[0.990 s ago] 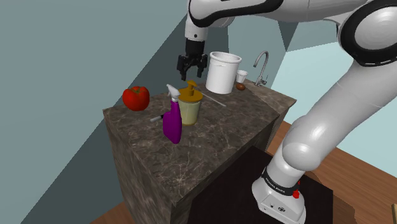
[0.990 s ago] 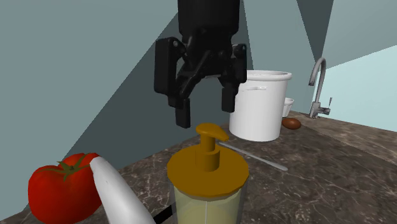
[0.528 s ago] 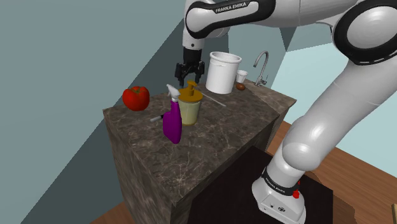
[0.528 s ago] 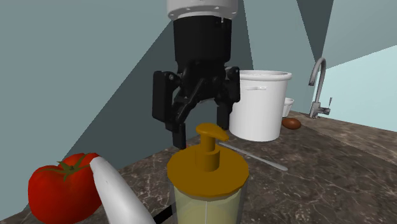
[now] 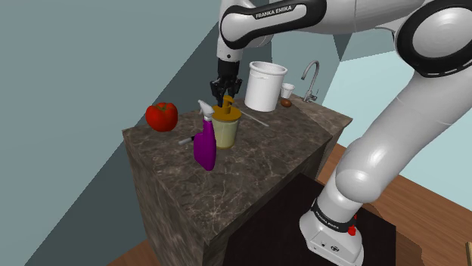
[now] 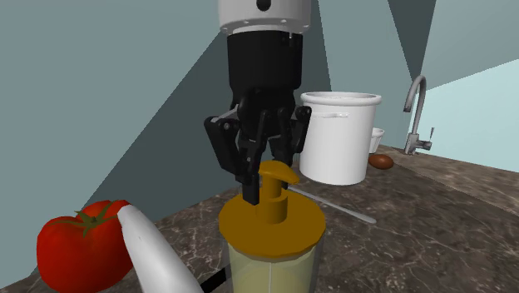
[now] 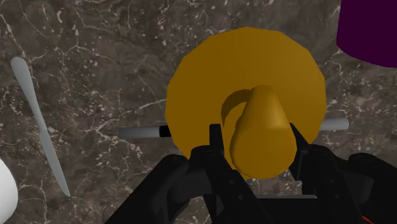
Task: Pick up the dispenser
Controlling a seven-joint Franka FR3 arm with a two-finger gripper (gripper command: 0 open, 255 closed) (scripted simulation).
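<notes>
Your gripper (image 6: 268,176) hangs straight over the dispenser (image 6: 270,226). Its fingers (image 7: 216,145) are partly open, on either side of the pump head but not yet clasping it.

A kitchen: dark veined stone counter (image 5: 265,151) with faucet (image 6: 413,116), white pot (image 5: 265,85) and tomato (image 5: 162,115).

Slanted teal-grey walls (image 5: 76,60) rise behind a dark brown marble-veined table (image 5: 280,143) — a solid block, stone-patterned on its sides too. A curved metal faucet (image 6: 412,116) stands at its far end, before a paler blue wall panel (image 5: 371,83). Reddish-brown wooden plank floor (image 5: 435,211) lies below — the light is even.
</notes>
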